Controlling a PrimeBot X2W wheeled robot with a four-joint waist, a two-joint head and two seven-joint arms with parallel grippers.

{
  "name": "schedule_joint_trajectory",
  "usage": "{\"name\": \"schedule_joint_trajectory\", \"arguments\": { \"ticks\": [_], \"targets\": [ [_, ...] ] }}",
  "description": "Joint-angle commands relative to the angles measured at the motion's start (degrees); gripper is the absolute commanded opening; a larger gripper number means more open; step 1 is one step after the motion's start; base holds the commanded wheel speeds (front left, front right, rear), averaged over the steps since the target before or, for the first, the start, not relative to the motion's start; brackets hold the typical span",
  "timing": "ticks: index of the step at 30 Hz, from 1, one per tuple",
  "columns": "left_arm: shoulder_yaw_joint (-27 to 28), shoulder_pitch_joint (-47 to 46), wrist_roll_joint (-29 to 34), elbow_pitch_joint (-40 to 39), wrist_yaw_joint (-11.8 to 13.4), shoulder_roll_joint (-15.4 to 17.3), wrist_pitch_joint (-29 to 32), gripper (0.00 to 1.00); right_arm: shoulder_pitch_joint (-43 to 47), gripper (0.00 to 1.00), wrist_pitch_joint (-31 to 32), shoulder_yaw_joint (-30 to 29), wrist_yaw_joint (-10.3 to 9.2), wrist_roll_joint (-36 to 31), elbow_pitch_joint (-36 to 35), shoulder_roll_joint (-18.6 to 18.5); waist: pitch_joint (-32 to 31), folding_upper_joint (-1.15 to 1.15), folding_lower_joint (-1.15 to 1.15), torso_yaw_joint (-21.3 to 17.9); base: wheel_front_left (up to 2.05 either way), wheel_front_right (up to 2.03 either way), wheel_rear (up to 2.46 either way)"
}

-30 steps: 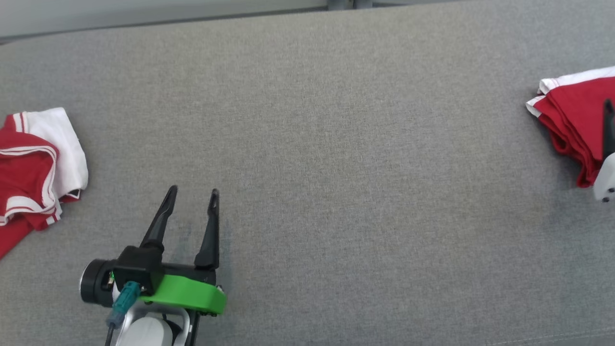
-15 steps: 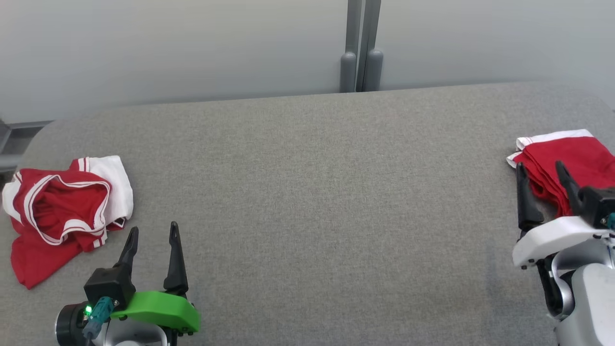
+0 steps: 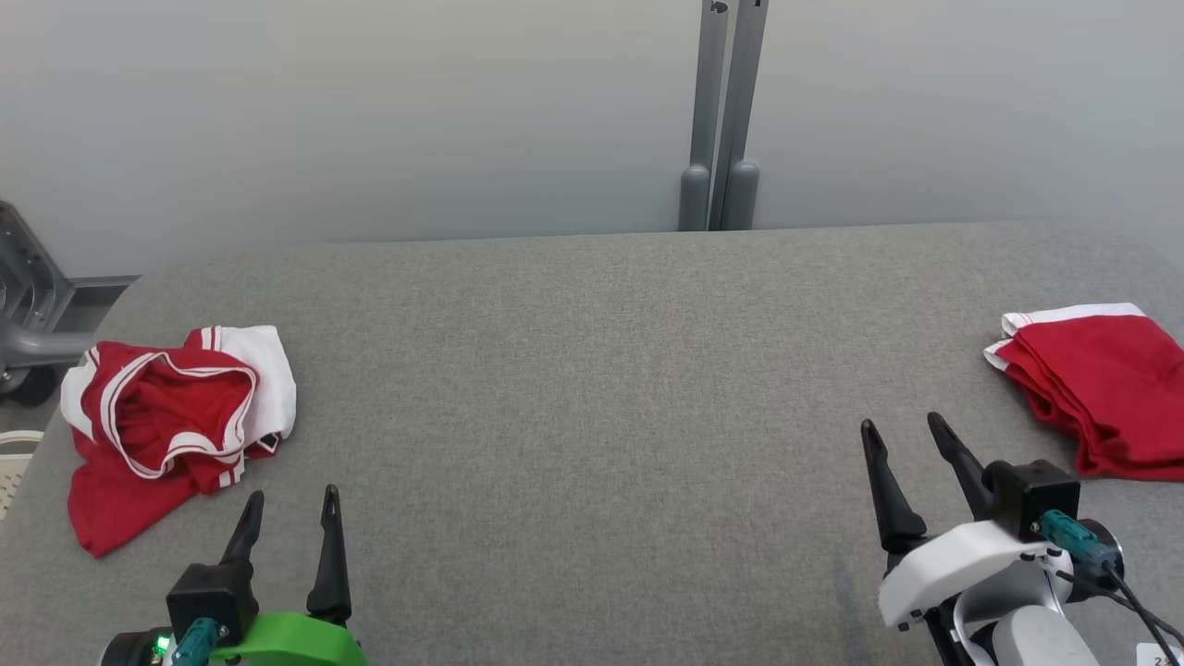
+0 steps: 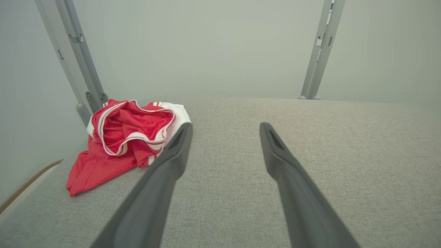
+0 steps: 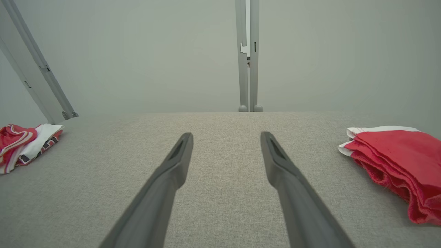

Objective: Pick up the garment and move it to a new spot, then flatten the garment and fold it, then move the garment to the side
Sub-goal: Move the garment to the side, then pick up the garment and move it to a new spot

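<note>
A crumpled red garment with white trim (image 3: 166,416) lies bunched at the table's left end; the left wrist view has this crumpled garment (image 4: 124,137) just left of my fingers. A folded red garment (image 3: 1101,388) sits at the right edge, and the right wrist view shows this folded garment (image 5: 399,162) off to the right. My left gripper (image 3: 289,504) hovers open at the lower left, just right of and nearer than the crumpled garment. My right gripper (image 3: 902,430) stands open at the lower right, left of the folded one. Neither holds anything.
The grey fabric table (image 3: 592,388) stretches wide between the two garments. A plain pale wall stands behind it with a grey double post (image 3: 721,120) at its middle. Grey metal framing (image 3: 28,314) shows past the left end.
The head camera has tilted up, bringing the wall and post into view. My right gripper has drawn back from the folded garment toward the left; my left gripper sits lower in the view.
</note>
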Motion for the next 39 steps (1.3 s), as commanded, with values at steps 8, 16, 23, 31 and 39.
{"name": "schedule_joint_trajectory", "arguments": {
  "ticks": [8,16,23,31,39],
  "targets": [
    [-0.71,3.41,-0.05,0.60,-0.12,0.18,-0.88,1.00,4.89,1.00,-0.43,-1.66,-0.08,-1.53,1.15,0.30,-1.34,0.00,0.01,-0.24,0.00,0.00,0.00],
    [-0.08,5.35,-0.84,-0.49,0.19,0.55,-1.37,1.00,6.84,1.00,-1.59,-2.40,-0.07,1.30,1.80,0.35,-1.56,0.00,0.01,-0.66,0.00,0.00,0.00],
    [-0.29,5.35,-1.31,-1.15,-0.26,0.79,-1.28,1.00,5.97,1.00,-1.57,-2.87,-0.07,1.61,2.05,0.35,-1.37,0.00,0.01,-0.42,0.00,0.00,0.00],
    [-0.74,5.60,-1.18,-1.29,0.07,1.41,-0.95,1.00,6.32,1.00,-0.91,-3.43,-0.07,0.63,2.12,0.36,-1.26,0.00,0.01,0.40,0.00,0.00,0.00],
    [-0.72,5.80,-1.24,-2.15,0.23,2.28,-0.77,1.00,7.70,1.00,-1.50,-2.93,-0.07,0.93,1.37,0.35,-1.29,0.00,0.01,4.92,0.00,0.00,0.00]
  ]
}}
